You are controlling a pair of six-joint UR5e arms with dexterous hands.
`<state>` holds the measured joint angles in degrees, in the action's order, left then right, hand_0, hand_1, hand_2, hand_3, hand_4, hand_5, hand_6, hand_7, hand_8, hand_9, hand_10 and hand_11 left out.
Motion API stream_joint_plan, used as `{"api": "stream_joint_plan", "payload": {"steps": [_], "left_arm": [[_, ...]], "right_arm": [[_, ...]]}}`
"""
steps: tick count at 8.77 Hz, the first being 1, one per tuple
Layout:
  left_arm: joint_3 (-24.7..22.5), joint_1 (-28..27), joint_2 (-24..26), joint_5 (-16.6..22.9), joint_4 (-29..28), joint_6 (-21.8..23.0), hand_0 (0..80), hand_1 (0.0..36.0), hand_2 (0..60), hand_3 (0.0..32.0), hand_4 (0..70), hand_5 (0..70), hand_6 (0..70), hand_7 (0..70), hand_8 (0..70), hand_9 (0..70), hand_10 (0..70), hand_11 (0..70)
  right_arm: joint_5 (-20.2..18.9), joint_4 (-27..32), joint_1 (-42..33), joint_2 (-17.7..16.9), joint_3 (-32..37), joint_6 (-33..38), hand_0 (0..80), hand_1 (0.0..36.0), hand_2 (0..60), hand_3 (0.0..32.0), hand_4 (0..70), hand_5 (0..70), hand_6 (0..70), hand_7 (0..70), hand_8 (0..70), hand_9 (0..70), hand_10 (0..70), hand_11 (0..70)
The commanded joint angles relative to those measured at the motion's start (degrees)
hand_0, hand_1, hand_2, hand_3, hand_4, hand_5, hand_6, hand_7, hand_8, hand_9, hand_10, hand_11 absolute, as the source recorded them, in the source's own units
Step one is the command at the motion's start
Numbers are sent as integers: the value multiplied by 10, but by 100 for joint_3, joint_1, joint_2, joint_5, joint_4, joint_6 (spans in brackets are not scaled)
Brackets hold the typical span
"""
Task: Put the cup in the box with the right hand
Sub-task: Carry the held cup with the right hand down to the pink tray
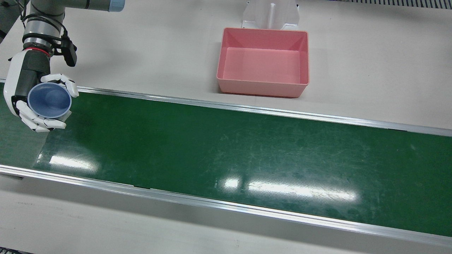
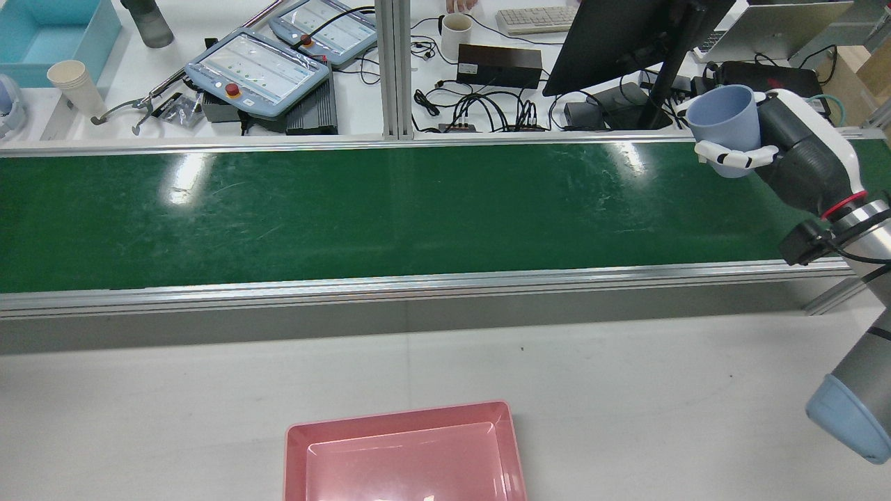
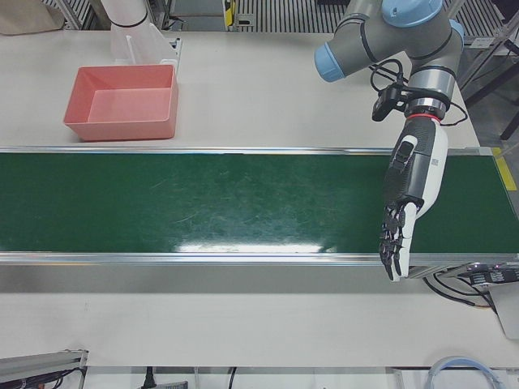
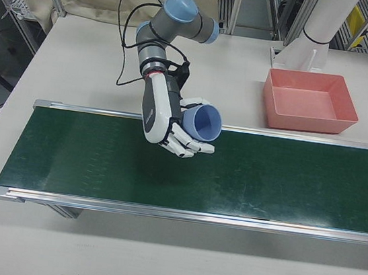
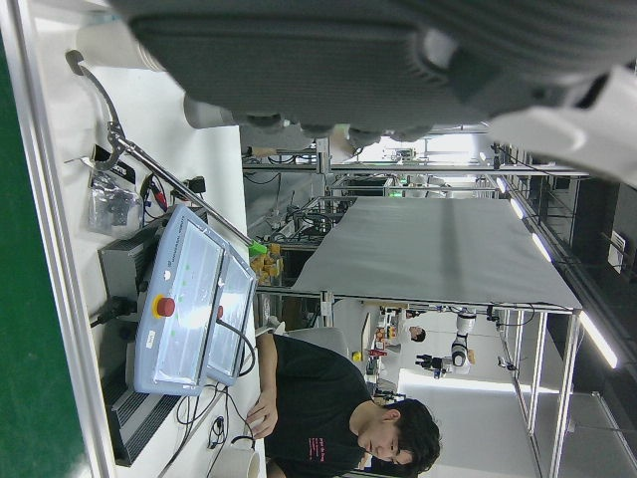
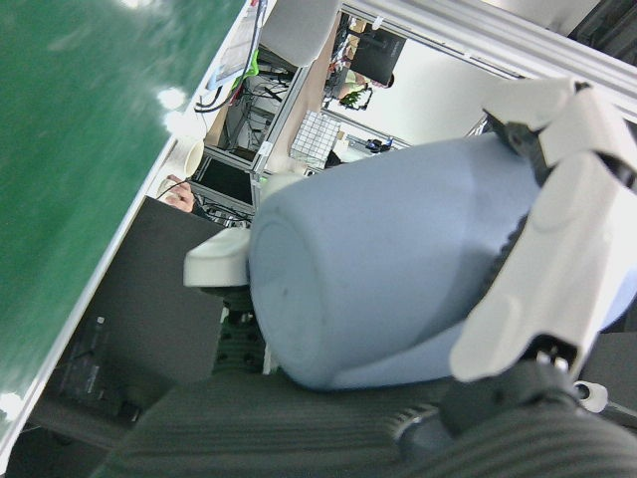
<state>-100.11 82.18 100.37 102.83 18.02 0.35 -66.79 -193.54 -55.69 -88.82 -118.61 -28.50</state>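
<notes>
Blue cup [image 1: 49, 100] carried in the right hand [image 1: 33, 95], lifted clear above the green belt [image 1: 226, 151].

Fingers wrap its sides so the mouth stays up, slightly tilted, ready to travel; the pink box [image 1: 263, 61] sits empty on the table beyond the belt, well apart. Forearm angles down over the belt's right end. The left hand [image 3: 405, 207] hangs over the other end, fingers straight and apparently holding nothing.

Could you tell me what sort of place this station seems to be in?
Most likely a robotics lab or test cell: a green conveyor belt crosses the table, teach pendants and a monitor crowd the operators' bench, and the right hand holds a blue cup.
</notes>
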Motion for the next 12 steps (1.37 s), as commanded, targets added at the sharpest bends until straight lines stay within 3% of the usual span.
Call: {"api": "stream_joint_plan", "payload": {"steps": [1,3,5,6,7,9,10,11,12], "left_arm": [[0,0,0,0,0,0,0,0,0,0,0,0,0,0,0,0,0,0],[0,0,0,0,0,0,0,0,0,0,0,0,0,0,0,0,0,0],[0,0,0,0,9,0,0,0,0,0,0,0,0,0,0,0,0,0],[0,0,0,0,9,0,0,0,0,0,0,0,0,0,0,0,0,0],[0,0,0,0,9,0,0,0,0,0,0,0,0,0,0,0,0,0],[9,0,0,0,-9,0,0,0,0,0,0,0,0,0,0,0,0,0],[9,0,0,0,0,0,0,0,0,0,0,0,0,0,0,0,0,0],[9,0,0,0,0,0,0,0,0,0,0,0,0,0,0,0,0,0],[0,0,0,0,0,0,0,0,0,0,0,0,0,0,0,0,0,0]], "right_arm": [[16,-691,520,119,-1641,-1153,474,360,600,0,191,187,426,700,700,700,521,700],[243,-1149,1677,610,-2103,-1910,462,338,600,0,187,175,410,700,700,700,494,700],[1041,-1125,3328,812,-2323,-2831,456,321,600,0,143,171,398,700,696,700,485,694],[1228,-1081,4110,1101,-2289,-3402,456,316,600,0,117,169,389,700,686,700,476,682],[1386,-1020,4675,1277,-2219,-3842,448,310,600,0,100,166,380,700,675,700,467,669],[1598,-530,5075,1253,-1712,-4076,426,279,600,0,64,156,353,700,645,700,444,634],[1599,-301,5129,1253,-1509,-4058,417,233,600,0,2,138,295,700,569,700,378,543],[1590,-194,5199,1253,-1420,-4058,423,202,521,0,0,110,202,691,413,645,270,404],[1599,-193,5243,1244,-1401,-4075,430,221,497,0,0,75,90,271,150,261,102,168]]}}
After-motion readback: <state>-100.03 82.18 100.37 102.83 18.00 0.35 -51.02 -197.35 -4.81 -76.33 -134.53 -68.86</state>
